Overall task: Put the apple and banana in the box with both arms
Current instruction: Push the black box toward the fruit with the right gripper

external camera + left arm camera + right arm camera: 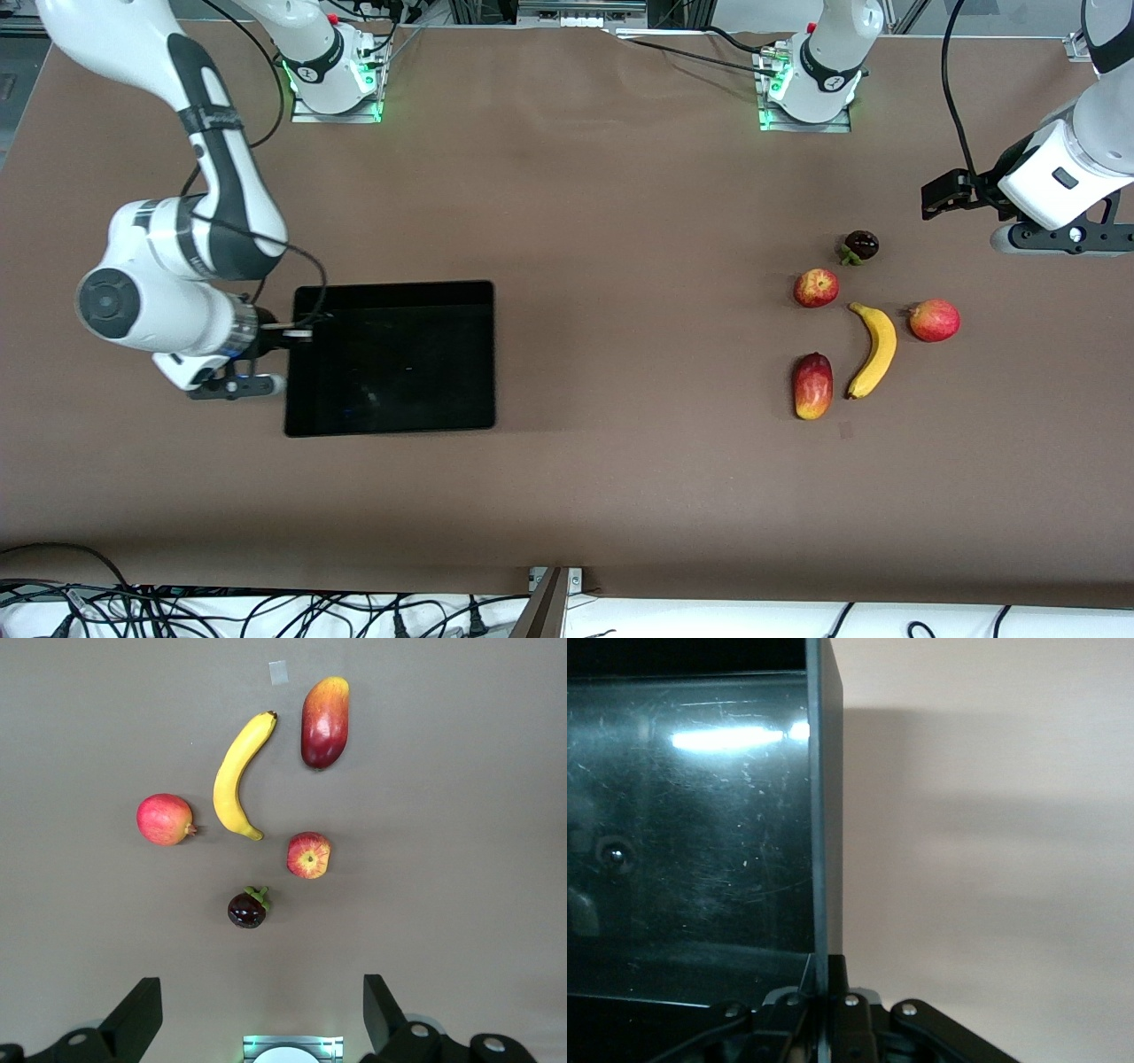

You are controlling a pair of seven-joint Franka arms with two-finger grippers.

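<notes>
your right gripper (297,334) is clamping the side wall of the box (390,358) at the right arm's end of the table; the right wrist view is showing both fingers (833,992) pinched together on that thin black wall (819,815), with the glossy floor on one side and bare table on the other. your left gripper (941,194) is hanging released, jaws spread wide, over the table near the left arm's end, with the fruit cluster below its camera.

the box is held up above the brown table (620,266), nothing lying in it. the apple (816,288) and the banana (873,349) are lying well apart from it. reading the front view as a clock face centred on the banana: the apple is lying at about 10 o'clock, just beside the banana's upper tip; a smoother red round fruit (935,320) is sitting at about 2 o'clock; an elongated red-yellow fruit (812,385) is lying at about 8 o'clock; a dark purple fruit with a green stem (860,245) is sitting at about 12 o'clock, farther from the front camera than the apple. none of the fruits are touching.

the left wrist view is showing the same five: banana (237,777), apple (308,855), round fruit (165,819), elongated fruit (324,721), dark fruit (247,908).
</notes>
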